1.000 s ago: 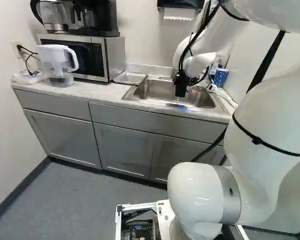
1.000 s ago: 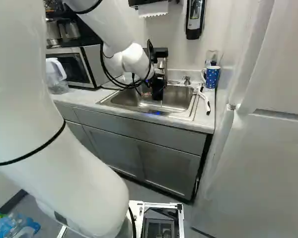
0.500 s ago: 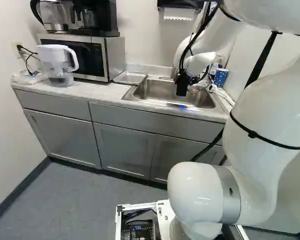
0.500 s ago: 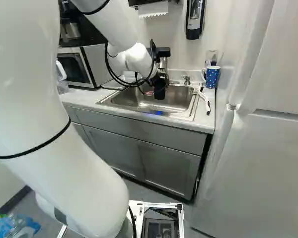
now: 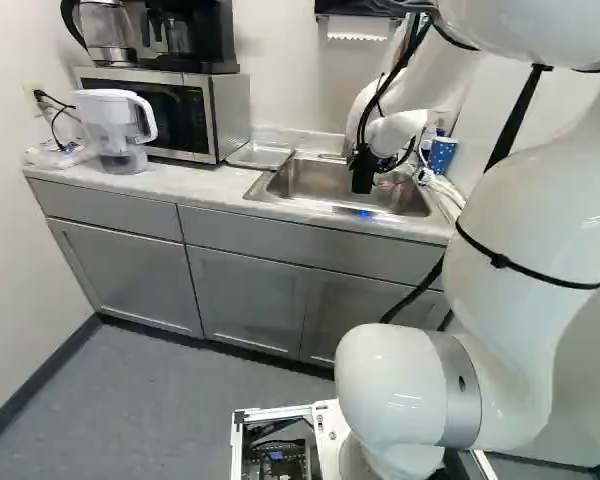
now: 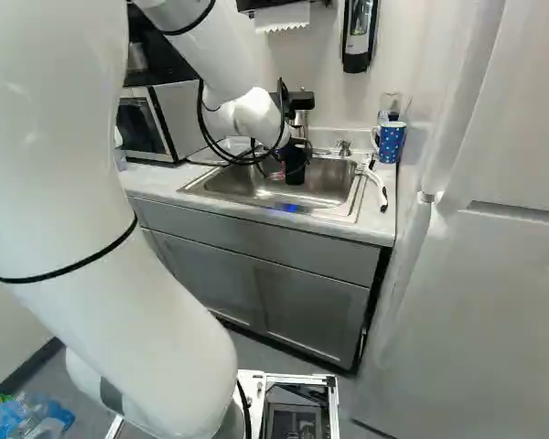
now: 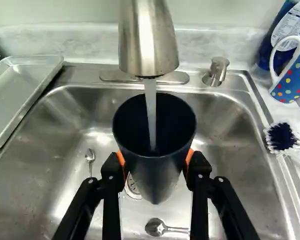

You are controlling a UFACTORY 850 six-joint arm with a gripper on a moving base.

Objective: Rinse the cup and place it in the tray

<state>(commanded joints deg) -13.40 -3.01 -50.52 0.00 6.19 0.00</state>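
Cup is dark, open end up, held over the sink directly under the faucet. Gripper has it pinched: both fingers against the wall from opposite sides, orange pads touching. Faucet's running, water dropping straight into the cup's mouth. Down in the basin: one spoon off to one side of the cup, another spoon lying between the fingers as the wrist view sees it, drain partly hidden behind the cup. Tray is metal, just beside the sink, on its left in the left base view. Cup is well clear of it, so not placed. Other side of the sink has the polka-dot mug, a blue bottle behind it, and a scrub brush by the sink rim, bristles blue and white. Far end of the counter, left base view: water pitcher next to the microwave, coffee maker on top of that.
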